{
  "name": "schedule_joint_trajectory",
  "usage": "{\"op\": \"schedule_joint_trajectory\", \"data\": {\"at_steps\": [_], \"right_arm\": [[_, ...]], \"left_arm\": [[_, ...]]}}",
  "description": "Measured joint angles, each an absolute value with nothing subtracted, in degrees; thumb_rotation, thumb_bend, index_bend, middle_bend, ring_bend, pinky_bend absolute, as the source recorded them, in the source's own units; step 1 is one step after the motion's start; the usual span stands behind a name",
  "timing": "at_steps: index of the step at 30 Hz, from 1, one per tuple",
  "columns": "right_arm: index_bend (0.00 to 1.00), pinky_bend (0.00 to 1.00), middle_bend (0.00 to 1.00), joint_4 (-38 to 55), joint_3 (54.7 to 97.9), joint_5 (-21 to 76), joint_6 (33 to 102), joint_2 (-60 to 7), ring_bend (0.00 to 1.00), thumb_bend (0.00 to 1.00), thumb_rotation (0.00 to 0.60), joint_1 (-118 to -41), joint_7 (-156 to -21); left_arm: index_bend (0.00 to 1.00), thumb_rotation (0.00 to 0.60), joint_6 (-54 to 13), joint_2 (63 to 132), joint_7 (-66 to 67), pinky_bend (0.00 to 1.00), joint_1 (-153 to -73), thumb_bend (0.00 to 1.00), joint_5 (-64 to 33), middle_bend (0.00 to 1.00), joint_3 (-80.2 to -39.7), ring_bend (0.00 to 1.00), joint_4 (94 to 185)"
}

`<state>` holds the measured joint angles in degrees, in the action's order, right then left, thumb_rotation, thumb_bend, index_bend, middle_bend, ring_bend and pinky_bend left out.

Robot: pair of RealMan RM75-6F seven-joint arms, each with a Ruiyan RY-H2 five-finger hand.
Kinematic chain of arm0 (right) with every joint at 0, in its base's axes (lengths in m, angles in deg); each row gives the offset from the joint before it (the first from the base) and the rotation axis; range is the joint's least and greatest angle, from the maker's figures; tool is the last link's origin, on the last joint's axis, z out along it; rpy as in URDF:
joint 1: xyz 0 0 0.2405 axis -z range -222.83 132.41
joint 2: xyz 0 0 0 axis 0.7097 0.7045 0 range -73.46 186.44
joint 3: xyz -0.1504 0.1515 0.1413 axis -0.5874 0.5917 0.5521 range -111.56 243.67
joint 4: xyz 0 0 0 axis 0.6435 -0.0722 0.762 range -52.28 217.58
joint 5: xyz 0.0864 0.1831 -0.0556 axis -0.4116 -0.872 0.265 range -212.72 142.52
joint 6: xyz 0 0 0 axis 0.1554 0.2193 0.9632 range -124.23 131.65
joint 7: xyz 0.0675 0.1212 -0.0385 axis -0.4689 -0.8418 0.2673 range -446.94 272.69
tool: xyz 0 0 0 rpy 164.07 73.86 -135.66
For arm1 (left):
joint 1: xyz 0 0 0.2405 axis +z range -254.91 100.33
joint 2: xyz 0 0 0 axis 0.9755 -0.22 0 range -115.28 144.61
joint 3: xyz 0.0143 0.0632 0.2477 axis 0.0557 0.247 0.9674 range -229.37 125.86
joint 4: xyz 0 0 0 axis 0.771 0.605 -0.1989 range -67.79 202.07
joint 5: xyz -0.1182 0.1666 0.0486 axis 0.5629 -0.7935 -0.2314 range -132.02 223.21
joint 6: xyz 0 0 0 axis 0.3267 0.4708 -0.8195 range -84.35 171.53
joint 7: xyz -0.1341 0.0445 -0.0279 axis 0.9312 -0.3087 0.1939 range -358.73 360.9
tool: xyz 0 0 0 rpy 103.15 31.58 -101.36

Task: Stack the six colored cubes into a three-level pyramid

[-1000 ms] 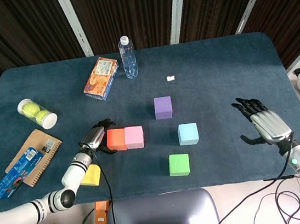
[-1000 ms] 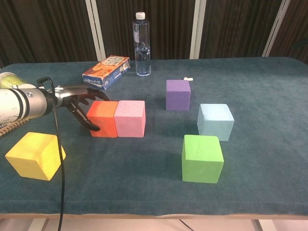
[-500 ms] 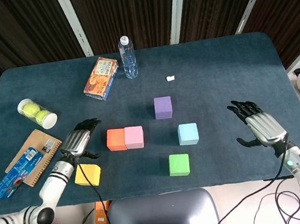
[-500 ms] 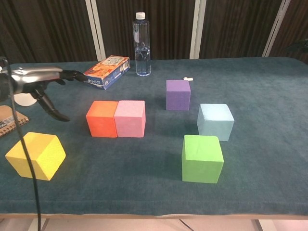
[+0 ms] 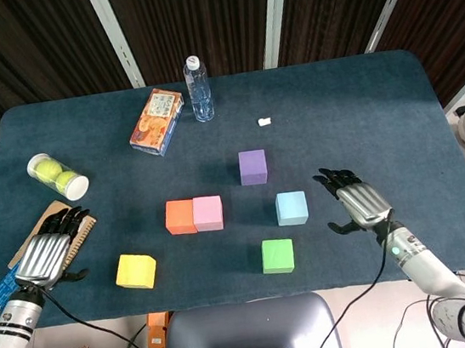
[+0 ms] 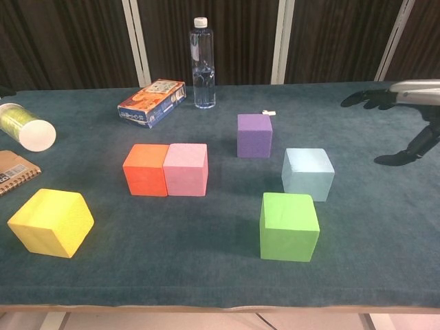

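**Risk: base pair displaced on approach**

Head view: right hand (image 5: 358, 203), fingers apart, empty, hovers just beside the light blue cube (image 5: 292, 207) mid-tabletop; a careless sweep could knock it. Left hand (image 5: 47, 252), empty, fingers spread, sits at the left edge.

Chest view: orange cube (image 6: 146, 169) and pink cube (image 6: 186, 168) touch; left hand is absent here.

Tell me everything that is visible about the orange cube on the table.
The orange cube is a plain block with a matte, foam-like surface and slightly rounded edges, no markings visible. It sits flat and upright on the dark teal tablecloth, left of centre. Its right face touches the pink cube, so the two form a row. No hand touches it. The yellow cube lies apart, nearer the front left edge.
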<state>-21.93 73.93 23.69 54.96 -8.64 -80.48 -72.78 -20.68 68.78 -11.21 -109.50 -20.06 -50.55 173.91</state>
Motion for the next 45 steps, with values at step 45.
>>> {"op": "schedule_joint_trajectory", "data": {"at_steps": [45], "right_arm": [[0.26, 0.0, 0.0, -10.16, 74.06, -6.25, 56.97, -26.53, 0.0, 0.21, 0.6, -95.13, -58.39]], "left_arm": [[0.1, 0.6, -18.24, 67.29, -5.25, 0.1, -103.1, 0.04, -25.29, 0.06, -53.46, 0.0, 169.64]]}}
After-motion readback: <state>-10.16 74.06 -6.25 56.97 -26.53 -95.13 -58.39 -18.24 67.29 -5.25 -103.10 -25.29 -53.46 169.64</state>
